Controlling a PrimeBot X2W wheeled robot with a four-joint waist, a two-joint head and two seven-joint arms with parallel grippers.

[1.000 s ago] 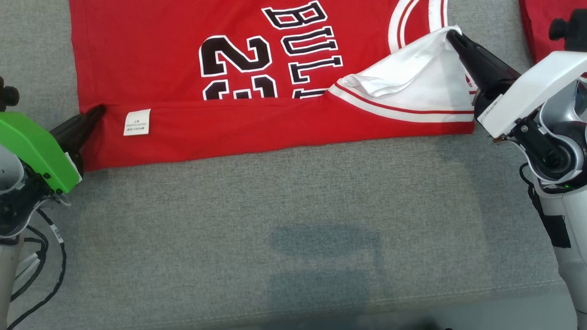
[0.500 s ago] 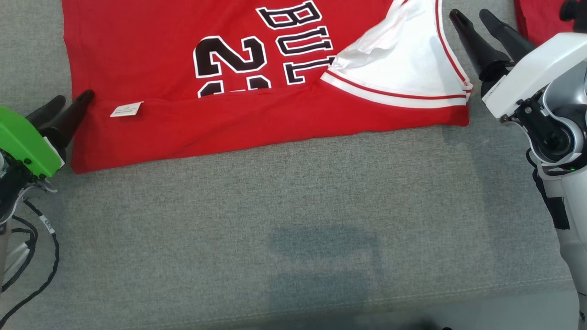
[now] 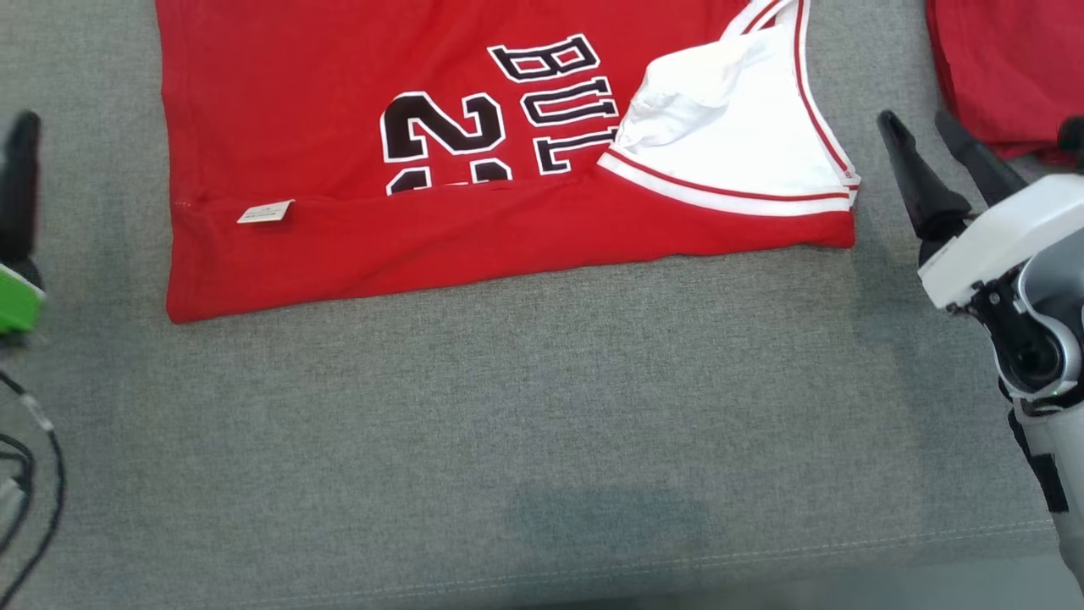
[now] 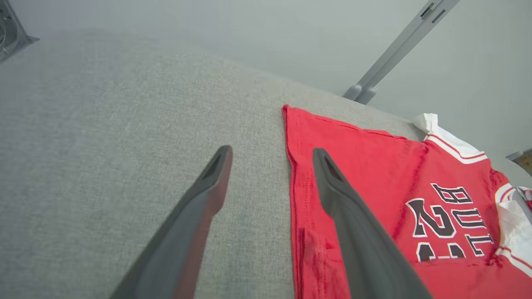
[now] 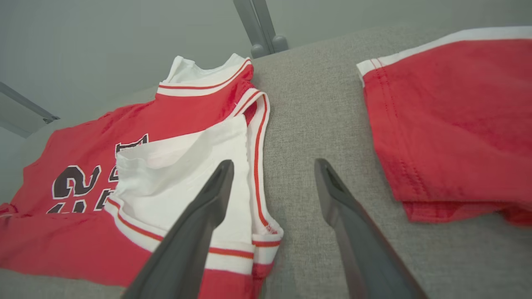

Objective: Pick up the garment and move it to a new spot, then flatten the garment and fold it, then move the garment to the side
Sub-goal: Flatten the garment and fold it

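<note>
Jersey [image 3: 508, 246], part-folded, between our left fingers [image 4: 341, 216] and right fingers [image 5: 199, 224], both open, empty: we risk snagging the second garment [image 5: 449, 124] just beyond the right fingers.

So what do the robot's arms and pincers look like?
The left pincer and right pincer each have two long, dark, tapering fingers. The left housing is bright green, with black cables below; the right housing is white, with a silver-grey joint.

Red jersey [image 3: 279, 93] lettered "BUL", digit "2" beside it, white tag [image 3: 265, 213] unreadable
</note>
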